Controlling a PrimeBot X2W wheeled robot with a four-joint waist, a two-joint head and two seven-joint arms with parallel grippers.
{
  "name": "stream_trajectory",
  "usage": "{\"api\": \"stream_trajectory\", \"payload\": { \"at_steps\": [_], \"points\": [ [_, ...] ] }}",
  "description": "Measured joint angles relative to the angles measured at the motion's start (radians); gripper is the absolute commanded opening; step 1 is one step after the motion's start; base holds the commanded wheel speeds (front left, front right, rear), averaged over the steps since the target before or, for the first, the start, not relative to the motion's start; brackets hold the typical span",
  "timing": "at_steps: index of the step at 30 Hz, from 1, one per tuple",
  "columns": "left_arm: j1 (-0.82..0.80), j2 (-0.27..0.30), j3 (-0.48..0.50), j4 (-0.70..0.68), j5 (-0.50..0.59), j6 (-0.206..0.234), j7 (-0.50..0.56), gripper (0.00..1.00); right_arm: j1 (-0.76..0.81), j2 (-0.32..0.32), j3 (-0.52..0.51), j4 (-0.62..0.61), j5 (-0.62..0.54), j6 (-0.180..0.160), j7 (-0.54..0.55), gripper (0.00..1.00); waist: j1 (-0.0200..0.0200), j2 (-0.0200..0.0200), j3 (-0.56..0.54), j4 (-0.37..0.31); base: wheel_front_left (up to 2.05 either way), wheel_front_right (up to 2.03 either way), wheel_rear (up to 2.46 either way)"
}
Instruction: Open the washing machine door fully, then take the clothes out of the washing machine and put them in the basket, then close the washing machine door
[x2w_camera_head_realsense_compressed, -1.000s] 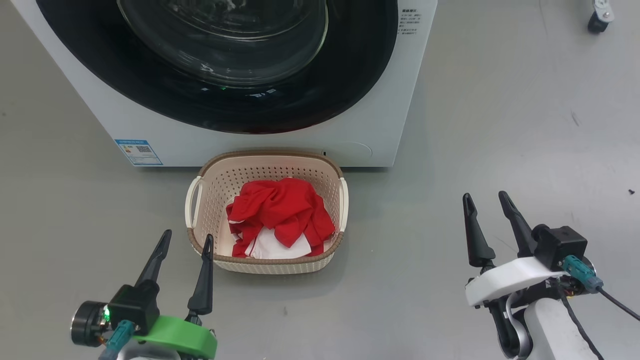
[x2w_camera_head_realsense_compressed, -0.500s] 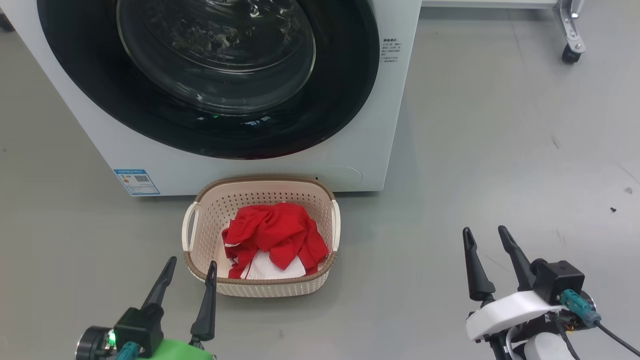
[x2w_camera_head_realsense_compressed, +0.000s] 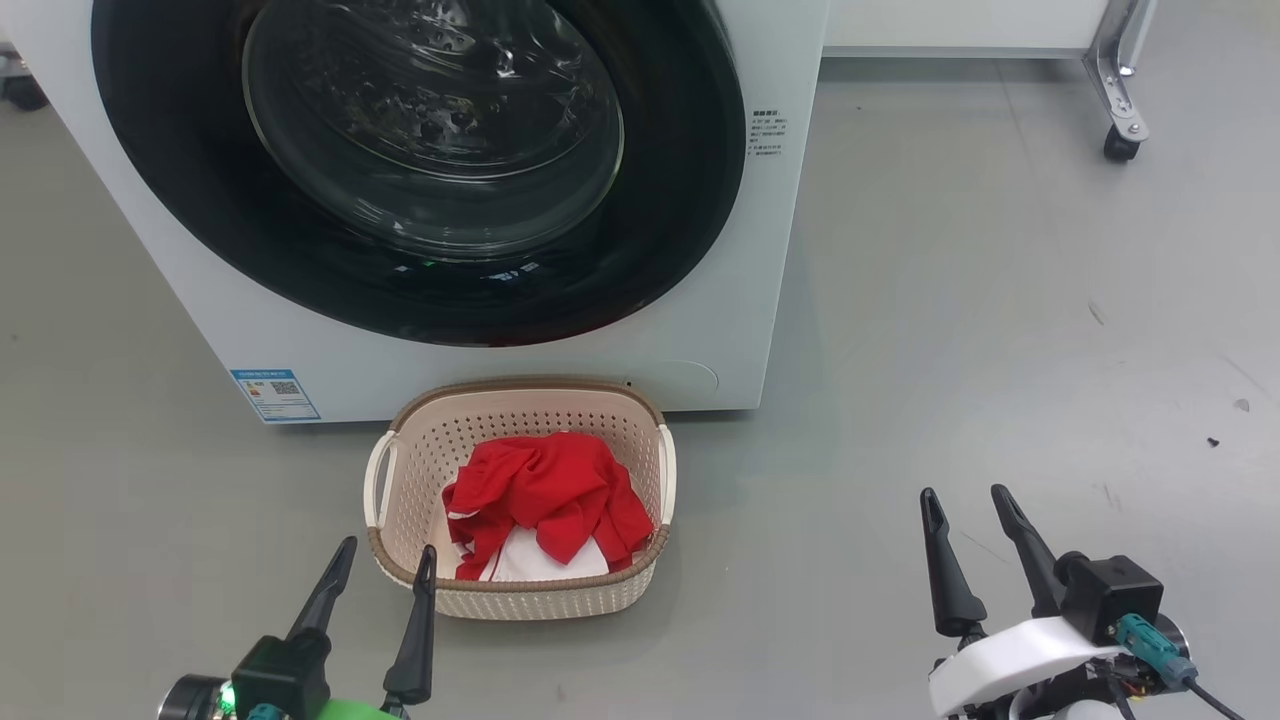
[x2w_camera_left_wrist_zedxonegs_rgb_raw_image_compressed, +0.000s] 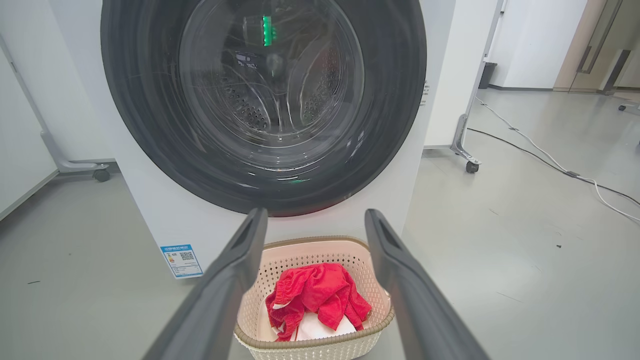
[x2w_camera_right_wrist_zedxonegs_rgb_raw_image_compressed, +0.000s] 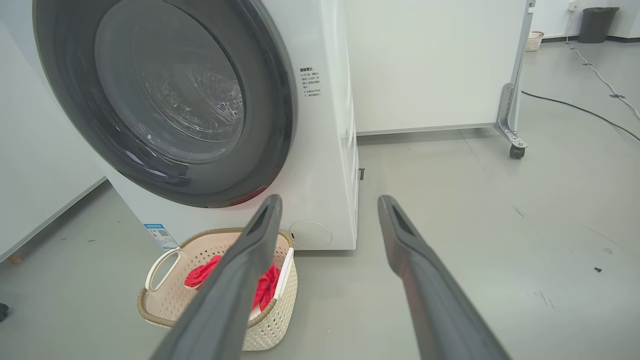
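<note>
The white washing machine (x2w_camera_head_realsense_compressed: 740, 300) stands ahead with its black-rimmed round door (x2w_camera_head_realsense_compressed: 430, 160) flat against its front, the glass bowl at the centre. Right below it on the floor sits the cream basket (x2w_camera_head_realsense_compressed: 520, 590), and the red and white clothes (x2w_camera_head_realsense_compressed: 545, 500) lie heaped inside it. My left gripper (x2w_camera_head_realsense_compressed: 385, 560) is open, empty, just off the basket's near left corner. My right gripper (x2w_camera_head_realsense_compressed: 965, 505) is open and empty over bare floor to the right. The left wrist view has the door (x2w_camera_left_wrist_zedxonegs_rgb_raw_image_compressed: 265, 100), the basket (x2w_camera_left_wrist_zedxonegs_rgb_raw_image_compressed: 310, 345) and the clothes (x2w_camera_left_wrist_zedxonegs_rgb_raw_image_compressed: 315, 300) between its fingers.
A white panel on a wheeled metal frame (x2w_camera_head_realsense_compressed: 1115, 100) stands behind the machine at the right. Cables (x2w_camera_left_wrist_zedxonegs_rgb_raw_image_compressed: 545, 160) run across the grey floor further right. A blue label (x2w_camera_head_realsense_compressed: 275, 395) marks the machine's lower left front.
The head camera has tilted up, so the machine and basket sit lower in view and more of the door shows. Both grippers stay open, lower in the picture.
</note>
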Motion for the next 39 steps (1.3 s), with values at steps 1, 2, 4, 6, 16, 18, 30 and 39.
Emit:
{"api": "stream_trajectory", "payload": {
  "at_steps": [1,2,4,6,16,18,30,39],
  "points": [
    [0.001,0.0,0.0,-0.001,0.0,0.0,0.0,1.0,0.002,0.0,0.0,-0.004,0.0,0.0,0.0,1.0,0.0,0.0,-0.001,0.0,0.0,0.0,0.0],
    [0.001,0.0,0.0,-0.001,0.0,0.0,0.0,1.0,0.006,0.0,0.0,-0.008,0.0,-0.003,0.0,1.0,0.0,0.0,-0.001,0.0,0.0,0.0,0.0],
    [0.002,0.0,0.0,-0.002,0.0,0.0,0.0,1.0,0.016,0.001,0.0,-0.011,-0.001,-0.007,0.0,1.0,0.0,0.0,-0.002,0.001,0.0,0.0,0.0],
    [0.003,0.0,0.0,-0.003,0.0,0.0,0.0,1.0,0.018,0.001,0.0,-0.014,-0.002,-0.007,0.0,1.0,0.0,0.0,-0.002,0.001,0.0,0.0,0.0],
    [0.013,0.0,-0.001,-0.007,0.0,0.0,0.0,1.0,0.028,0.002,0.0,-0.029,-0.012,-0.007,0.0,1.0,0.0,0.0,0.001,0.001,0.0,0.0,0.0],
    [0.013,0.0,-0.001,-0.011,0.0,0.0,0.0,1.0,0.036,0.002,0.0,-0.031,-0.02,-0.007,0.0,1.0,0.0,0.0,0.002,0.001,0.0,0.0,0.0],
    [0.013,0.0,-0.001,-0.027,0.0,0.0,0.0,1.0,0.036,0.002,0.0,-0.047,-0.035,-0.015,0.0,1.0,0.0,0.0,0.011,0.003,0.0,0.0,0.0],
    [0.013,0.0,-0.001,-0.03,0.0,0.0,0.0,1.0,0.039,0.002,0.0,-0.052,-0.036,-0.016,0.0,1.0,0.0,0.0,0.014,0.005,0.0,0.0,0.0]
  ]
}}
